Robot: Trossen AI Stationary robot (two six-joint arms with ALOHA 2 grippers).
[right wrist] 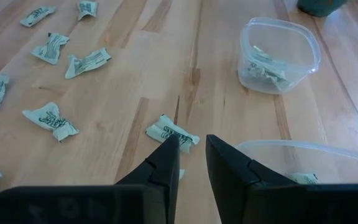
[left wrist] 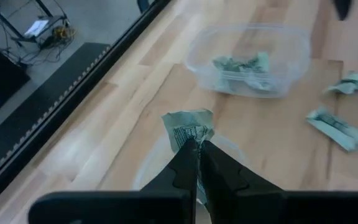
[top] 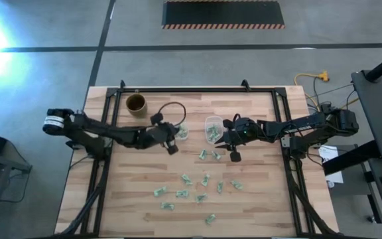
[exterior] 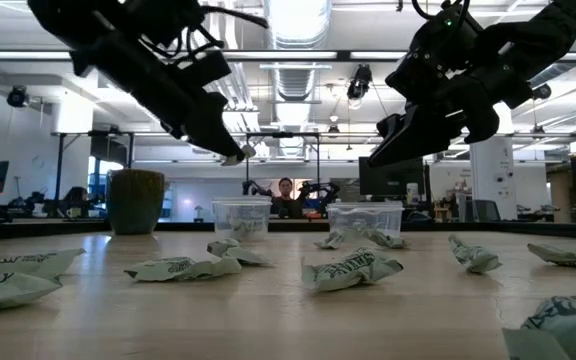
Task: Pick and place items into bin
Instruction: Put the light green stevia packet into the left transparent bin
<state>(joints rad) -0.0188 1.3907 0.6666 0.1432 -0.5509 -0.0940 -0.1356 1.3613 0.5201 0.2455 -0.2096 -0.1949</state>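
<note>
**A:** Where was the left gripper [left wrist: 197, 144]?

**B:** Raised over the table beside the left clear tub [top: 182, 132], its fingers pinched together on one green-and-white wrapper [left wrist: 188, 127]. The piece stuck out from the fingertips, with that tub's rim directly beneath it in the wrist view.

**A:** And the right gripper [right wrist: 191, 146]?

**B:** It hung just beside the right clear tub [top: 212, 127], fingers slightly apart with nothing between them. One wrapper on the wood [right wrist: 172, 132] lay just past its fingertips, close to the left finger; I couldn't tell whether they touched.

**A:** The other pieces?

**B:** A few already lay inside each tub [right wrist: 263, 65]. The loose wrappers [top: 198, 186] were scattered on the wooden table [top: 257, 199], on the near side of both grippers, well apart from the left one.

**A:** Anything else?

**B:** A brown cup [top: 136, 103] stood near the table's far left corner.
</note>
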